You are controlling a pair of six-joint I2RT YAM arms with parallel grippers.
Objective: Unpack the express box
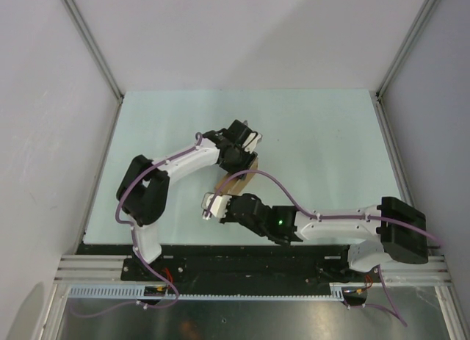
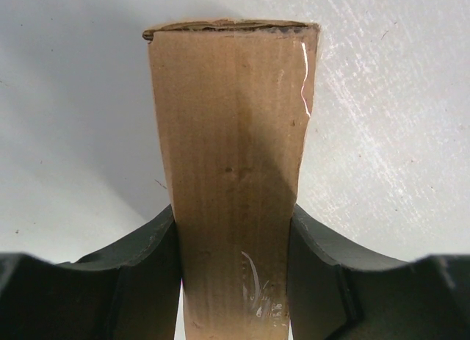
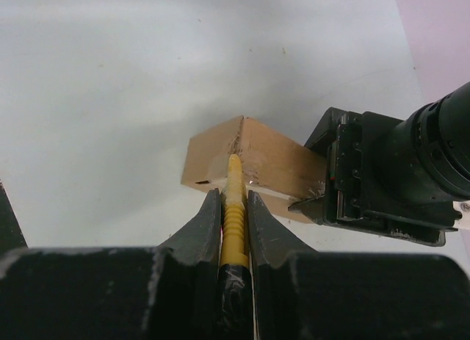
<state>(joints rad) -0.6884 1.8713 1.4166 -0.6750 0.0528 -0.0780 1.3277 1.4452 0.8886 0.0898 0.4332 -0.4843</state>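
We count one express box (image 2: 235,171), one utility knife (image 3: 233,226), two arms and two end effectors on one pale desk (image 1: 316,142). In the top view the box sits near the middle of the desk, with the left arm's head at its 12 o'clock and the right arm's head at its 6 o'clock.

The left end effector (image 2: 235,281) pinches the box: its two dark fingers (image 2: 147,274) press on opposite cardboard faces, and the carton runs from between them toward 12 o'clock in the left wrist view. Clear tape glints along one edge.

The right end effector (image 3: 233,208) is pressed together on the knife, whose ribbed yellow body points to 12 o'clock in the right wrist view. Its tip reaches the box's near corner edge. We cannot tell whether a blade is out. In that view the left arm's black head stands at the box's 3 o'clock.
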